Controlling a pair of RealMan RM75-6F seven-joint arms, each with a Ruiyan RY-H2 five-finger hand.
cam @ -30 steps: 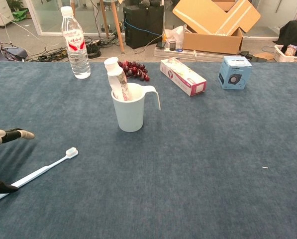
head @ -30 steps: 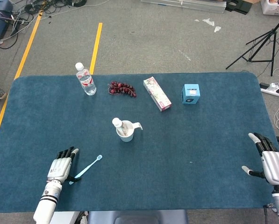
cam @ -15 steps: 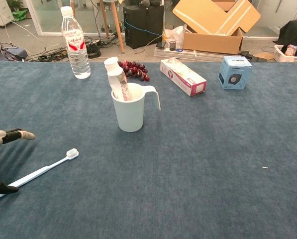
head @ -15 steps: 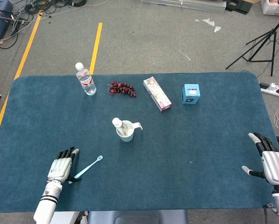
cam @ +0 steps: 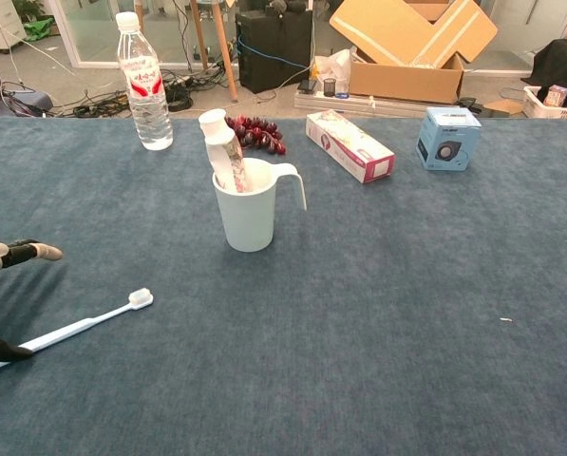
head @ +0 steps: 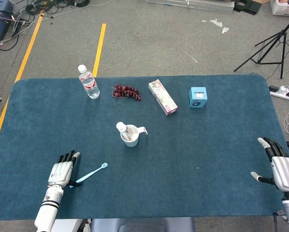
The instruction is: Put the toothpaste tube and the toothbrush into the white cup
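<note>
The white cup (head: 130, 137) (cam: 250, 214) stands mid-table with the toothpaste tube (head: 121, 127) (cam: 221, 152) upright inside it, cap up. A light blue toothbrush (head: 92, 172) (cam: 74, 328) lies flat on the cloth at the near left. My left hand (head: 62, 169) (cam: 8, 255) rests just left of it, fingers spread, and its thumb touches the handle end. My right hand (head: 282, 169) hovers with fingers apart at the table's right edge, holding nothing; it shows only in the head view.
Along the far side stand a water bottle (head: 88, 82) (cam: 142, 81), dark grapes (head: 126, 92) (cam: 256, 133), a long pink box (head: 162, 96) (cam: 351, 144) and a small blue box (head: 197, 97) (cam: 448, 139). The blue table cloth (head: 207, 145) spans the scene.
My left hand has shifted slightly left, and the toothbrush has turned a little with it, its head moving slightly nearer. The right hand has not moved.
</note>
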